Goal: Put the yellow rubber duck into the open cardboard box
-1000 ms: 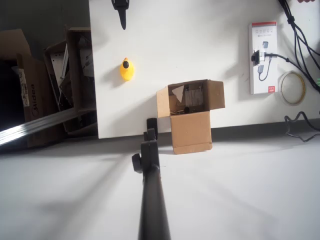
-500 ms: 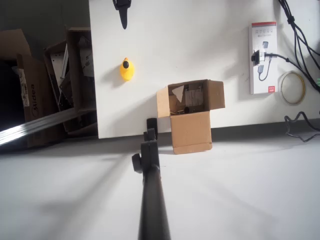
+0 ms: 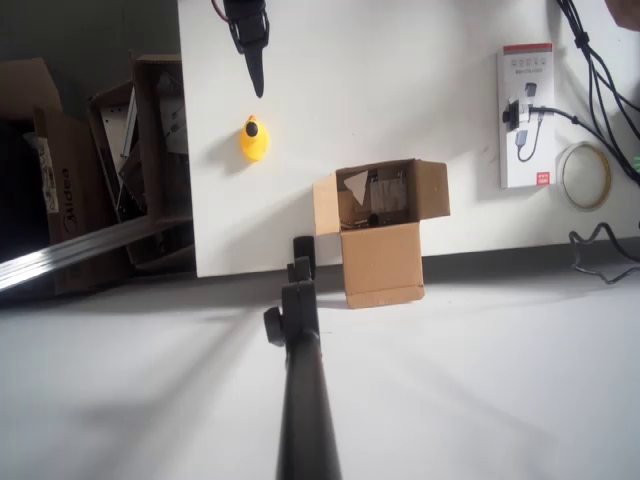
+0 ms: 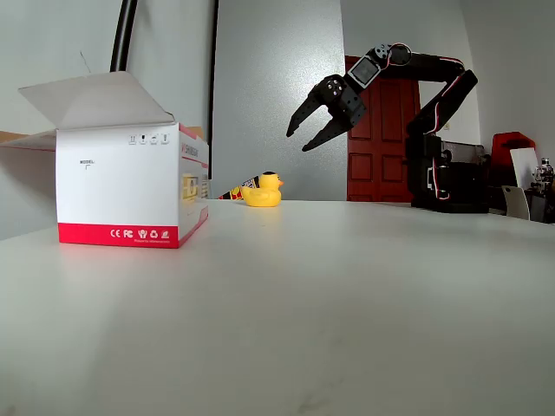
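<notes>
I have the gripper partly open and empty, raised above the table. The duck sits on the table just beyond the fingertips, straight ahead along the arm's line in the overhead view. The box stands well apart at the table's edge. The fixed view gives me the height gap between fingers and duck, which the overhead flattens.

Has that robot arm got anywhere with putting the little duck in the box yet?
Barely started. Nothing is done: the yellow rubber duck sits untouched on the white table, apart from the open cardboard box. In hand: the pincer hangs in the air above the duck's area, jaws partly open and empty. Left: lowering onto the duck, gripping it, carrying it over and dropping it in.
</notes>
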Tool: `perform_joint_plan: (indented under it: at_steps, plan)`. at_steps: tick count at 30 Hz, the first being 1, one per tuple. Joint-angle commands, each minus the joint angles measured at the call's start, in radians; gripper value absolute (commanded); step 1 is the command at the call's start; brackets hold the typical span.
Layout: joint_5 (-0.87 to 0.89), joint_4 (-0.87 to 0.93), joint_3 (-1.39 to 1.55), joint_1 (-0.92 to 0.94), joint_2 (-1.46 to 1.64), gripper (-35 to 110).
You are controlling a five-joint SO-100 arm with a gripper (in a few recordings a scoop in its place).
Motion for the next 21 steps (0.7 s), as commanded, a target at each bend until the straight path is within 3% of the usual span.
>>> perform_joint_plan:
  at_steps: [1,21]
  plan:
    - [0.006,-0.049,-0.061,-0.003,-0.083,20]
    - [0.037,-0.190,-0.175,0.072,-0.462,26]
